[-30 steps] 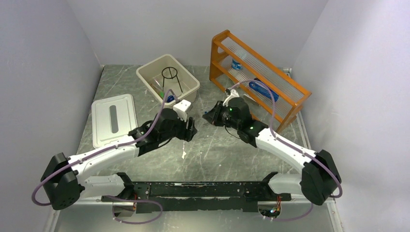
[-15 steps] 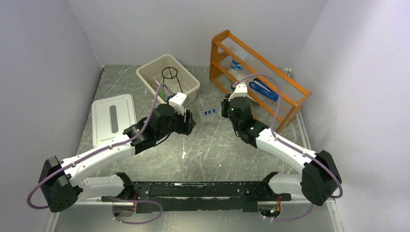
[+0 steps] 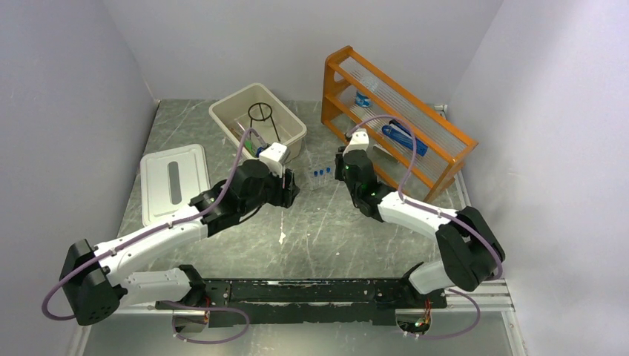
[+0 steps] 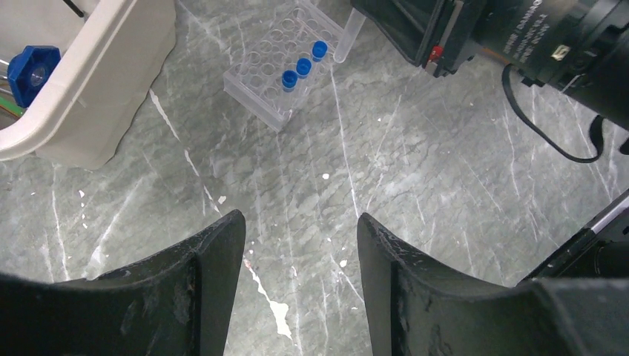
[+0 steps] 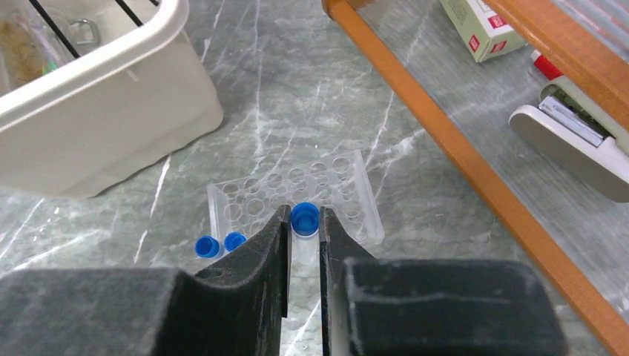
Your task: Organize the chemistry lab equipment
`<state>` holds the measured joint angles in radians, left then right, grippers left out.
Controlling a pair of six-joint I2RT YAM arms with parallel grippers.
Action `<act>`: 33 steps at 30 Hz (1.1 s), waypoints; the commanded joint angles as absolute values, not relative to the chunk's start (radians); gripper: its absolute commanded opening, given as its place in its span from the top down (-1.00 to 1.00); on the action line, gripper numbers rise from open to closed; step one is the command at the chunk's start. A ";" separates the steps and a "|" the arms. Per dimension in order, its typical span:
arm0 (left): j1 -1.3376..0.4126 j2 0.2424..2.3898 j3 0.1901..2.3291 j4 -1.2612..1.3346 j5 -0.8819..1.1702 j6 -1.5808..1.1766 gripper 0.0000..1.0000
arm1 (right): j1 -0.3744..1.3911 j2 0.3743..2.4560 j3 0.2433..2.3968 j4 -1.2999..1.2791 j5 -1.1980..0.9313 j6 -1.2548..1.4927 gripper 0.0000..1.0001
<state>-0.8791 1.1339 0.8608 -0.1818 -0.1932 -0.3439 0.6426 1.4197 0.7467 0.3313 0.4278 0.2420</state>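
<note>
I took the clear tube rack [image 4: 276, 70] as my reference; it stood on the marbled table [image 4: 415, 193]. Three capped tubes [image 4: 303, 66] sat upright in one row of its holes. The right gripper [image 5: 303, 226] hung over the rack's edge, its jaws clamped on a blue-capped test tube [image 5: 305, 216] just below the cap. Through the left wrist camera, that tube hung tilted at the end of the rack nearest the right arm. Its lower tip was just beside the frame, and I could not tell whether it touched. The left gripper [image 4: 300, 222] hovered on the opposite side of the rack, near it but apart, with its jaws spread and nothing between them. The beige bin [image 3: 295, 127] stood just beside the rack on the left arm's side, with the black wire ring stand [image 3: 261, 115] inside it. The orange wooden shelf [image 3: 445, 142] stood near the rack on its other side.
</note>
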 commanded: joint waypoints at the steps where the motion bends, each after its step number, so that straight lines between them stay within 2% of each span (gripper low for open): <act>1: -0.881 1.110 0.901 -0.192 -0.169 -0.332 -0.22 | 0.625 1.444 0.724 0.421 0.416 0.238 0.77; 21: -0.881 1.136 0.916 -0.194 -0.181 -0.339 -0.18 | 0.582 1.539 0.711 0.492 0.332 0.248 0.77; 33: -0.882 1.127 0.907 -0.192 -0.197 -0.339 -0.18 | 0.581 1.563 0.695 0.525 0.333 0.218 0.67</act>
<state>-0.8791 1.1324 0.8856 -0.1932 -0.1802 -0.3443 0.5900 1.5436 0.7082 0.4782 0.3283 0.2382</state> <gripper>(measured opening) 0.589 0.178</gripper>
